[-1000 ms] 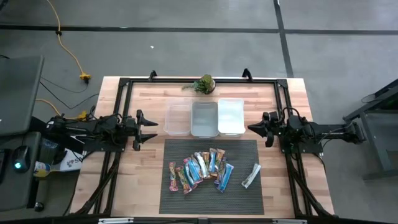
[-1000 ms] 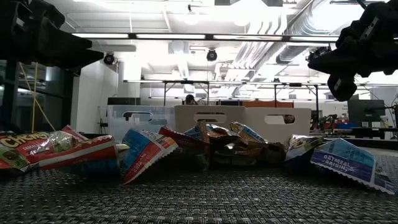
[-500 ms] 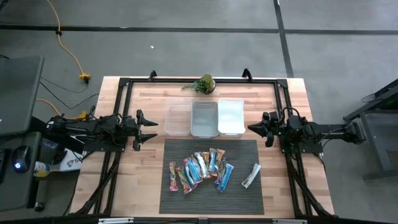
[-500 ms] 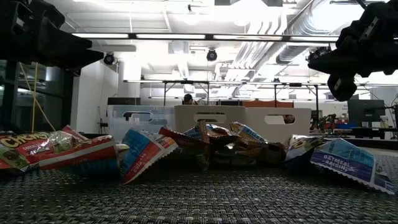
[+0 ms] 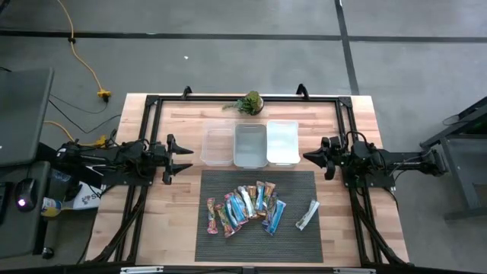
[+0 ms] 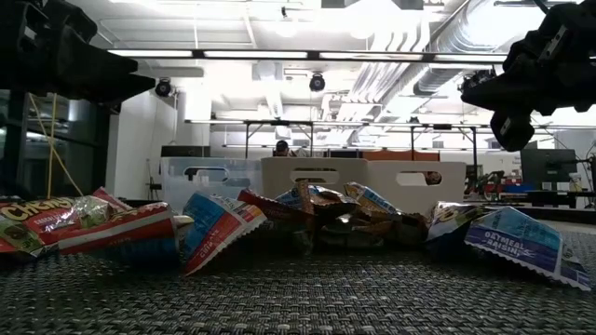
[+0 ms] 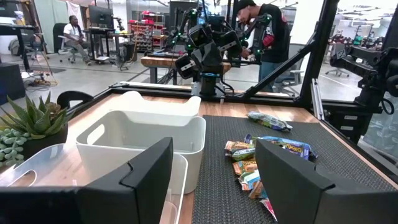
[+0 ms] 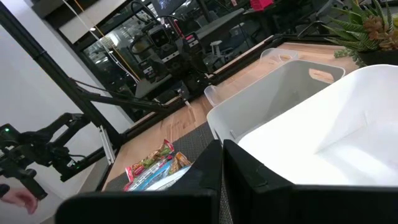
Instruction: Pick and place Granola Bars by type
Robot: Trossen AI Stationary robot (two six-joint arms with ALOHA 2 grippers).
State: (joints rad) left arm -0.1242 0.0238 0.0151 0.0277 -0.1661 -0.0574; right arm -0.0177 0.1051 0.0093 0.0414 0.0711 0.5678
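Note:
Several Granola Bars [image 5: 243,205] in blue, pink-red and orange-brown wrappers lie fanned out flat on the dark mat [image 5: 257,247]. One white-silver bar [image 5: 307,215] lies apart to their right. My left gripper [image 5: 185,157] hovers open at the table's left side, pointing level toward the bins. My right gripper [image 5: 307,158] hovers shut at the right side, also level. Both stand clear of the bars. In the left wrist view the bars [image 7: 264,158] show beyond my open fingers.
Three bins stand in a row behind the mat: left [image 5: 218,146], middle [image 5: 250,144], right [image 5: 283,142]. A small green plant [image 5: 249,102] sits at the far edge. A black frame [image 5: 152,103] borders the table. People show in the room beyond.

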